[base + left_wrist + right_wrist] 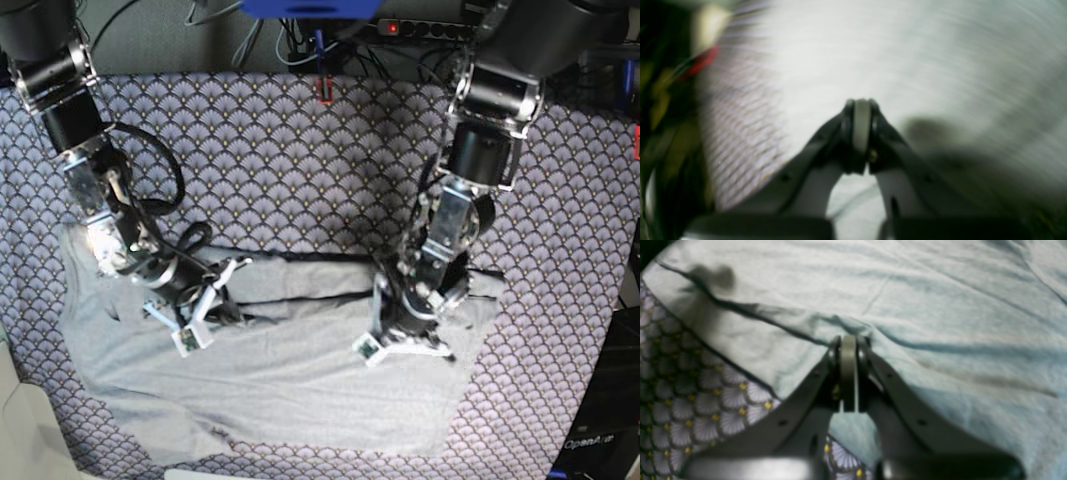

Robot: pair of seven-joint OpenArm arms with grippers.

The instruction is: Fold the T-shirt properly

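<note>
**Both claws low over the shirt's far fold**

Left wrist view: your left claw has its tips together above the T-shirt; blur hides any pinched cloth.

Right wrist view: your right claw is closed and empty above a dark-edged crease.

Base view: the T-shirt lies on the near half of the tablecloth, far edge doubled over.

A purple fan-patterned tablecloth carries the T-shirt (light grey, rumpled).
</note>
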